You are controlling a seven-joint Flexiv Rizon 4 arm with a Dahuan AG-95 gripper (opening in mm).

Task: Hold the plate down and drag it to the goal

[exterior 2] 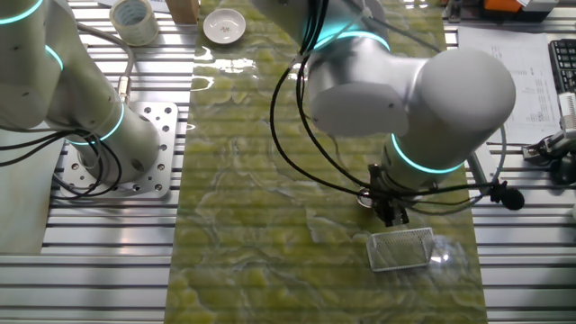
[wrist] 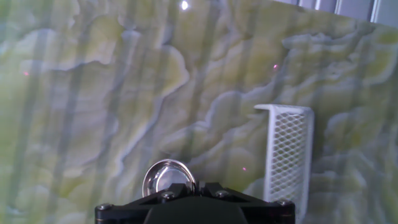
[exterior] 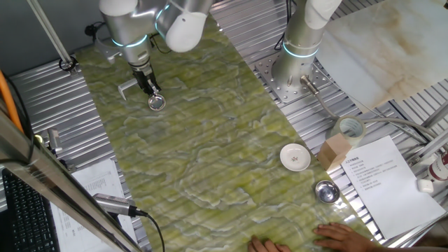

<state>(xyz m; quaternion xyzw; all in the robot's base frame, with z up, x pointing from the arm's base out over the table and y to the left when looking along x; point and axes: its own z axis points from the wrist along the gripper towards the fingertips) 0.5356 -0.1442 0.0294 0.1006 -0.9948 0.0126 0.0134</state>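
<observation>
We see the small, round, shiny metal plate [exterior: 157, 102] on the green marbled mat [exterior: 210, 140], directly under the gripper [exterior: 152, 91]. Its fingers are nearly closed, pinching the plate's rim. The goal [wrist: 287, 155], a white mesh-textured frame, lies just beside the plate.

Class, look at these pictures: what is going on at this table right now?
A robot arm's gripper is down on a small silver plate lying on a green marbled mat. A white three-sided frame, the goal, lies just beside the plate, which is still outside it. A white dish and steel bowl sit far off, untouched.
</observation>
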